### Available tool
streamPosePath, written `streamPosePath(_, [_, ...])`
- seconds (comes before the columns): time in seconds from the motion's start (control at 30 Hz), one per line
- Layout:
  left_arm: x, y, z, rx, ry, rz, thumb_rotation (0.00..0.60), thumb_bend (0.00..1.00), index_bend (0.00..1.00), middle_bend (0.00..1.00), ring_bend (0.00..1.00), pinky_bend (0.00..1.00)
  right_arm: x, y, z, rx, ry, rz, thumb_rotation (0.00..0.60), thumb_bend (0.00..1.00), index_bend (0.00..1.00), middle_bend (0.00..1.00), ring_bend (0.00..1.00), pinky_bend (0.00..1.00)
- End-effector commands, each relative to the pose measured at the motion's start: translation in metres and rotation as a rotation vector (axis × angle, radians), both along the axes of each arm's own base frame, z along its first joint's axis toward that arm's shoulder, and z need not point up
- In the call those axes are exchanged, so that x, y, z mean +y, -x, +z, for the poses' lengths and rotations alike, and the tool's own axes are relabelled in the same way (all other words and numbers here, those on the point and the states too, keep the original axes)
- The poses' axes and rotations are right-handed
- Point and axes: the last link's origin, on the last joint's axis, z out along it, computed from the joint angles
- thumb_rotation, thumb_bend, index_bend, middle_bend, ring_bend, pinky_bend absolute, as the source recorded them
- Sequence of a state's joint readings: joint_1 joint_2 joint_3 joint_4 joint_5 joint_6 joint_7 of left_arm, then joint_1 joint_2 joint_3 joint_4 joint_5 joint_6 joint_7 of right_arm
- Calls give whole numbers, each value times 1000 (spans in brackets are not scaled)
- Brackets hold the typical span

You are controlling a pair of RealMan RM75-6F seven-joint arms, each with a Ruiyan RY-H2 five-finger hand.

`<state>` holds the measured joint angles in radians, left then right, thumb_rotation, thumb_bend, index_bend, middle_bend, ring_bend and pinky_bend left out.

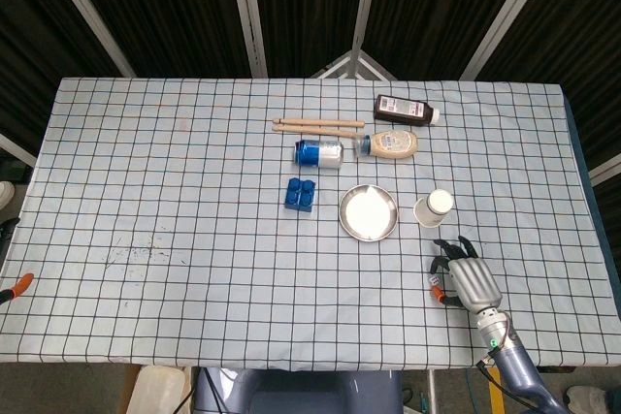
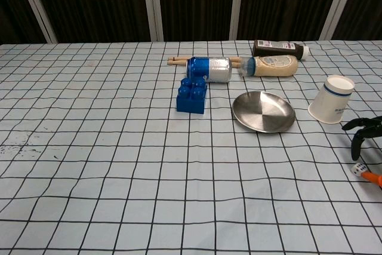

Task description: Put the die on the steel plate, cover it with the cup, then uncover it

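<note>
The steel plate [image 1: 368,211] [image 2: 263,111] lies bare near the table's middle right. A white paper cup [image 1: 434,207] [image 2: 331,100] stands mouth down just right of it. The small white die [image 2: 357,169] sits on the cloth near the front right, beside my right hand's orange thumb tip. My right hand [image 1: 466,278] [image 2: 364,132] hovers over that spot, fingers curved, apart and holding nothing; the die lies just below its fingertips. In the head view the die shows just left of the hand. My left hand shows only at the head view's left edge.
A blue block [image 1: 300,194] [image 2: 191,95] sits left of the plate. Behind lie a blue can [image 1: 319,153], a mayonnaise bottle [image 1: 390,143], a dark bottle [image 1: 406,109] and wooden sticks [image 1: 317,124]. My left hand's orange thumb tip shows at the left edge.
</note>
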<state>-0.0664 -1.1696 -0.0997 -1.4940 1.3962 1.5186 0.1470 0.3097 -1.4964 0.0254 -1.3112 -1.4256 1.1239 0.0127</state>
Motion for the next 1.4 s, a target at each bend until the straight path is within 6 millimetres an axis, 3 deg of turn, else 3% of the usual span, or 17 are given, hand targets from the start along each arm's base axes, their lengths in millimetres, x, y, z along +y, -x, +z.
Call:
streamPosePath(0.03, [0, 0, -1, 2, 3, 0, 600, 268, 180, 20, 64, 260, 0, 0, 0, 1, -1, 4, 600, 339, 498, 167, 211, 47])
streamPosePath(1.07, [2, 0, -4, 15, 9, 7, 600, 268, 184, 19, 64, 261, -5, 4, -3, 30, -16, 8, 600, 363, 511, 167, 211, 47])
streamPosePath(1.4, [1, 0, -4, 15, 9, 6, 600, 268, 185, 18, 64, 261, -6, 2, -2, 21, -16, 12, 600, 443, 579, 176, 212, 46])
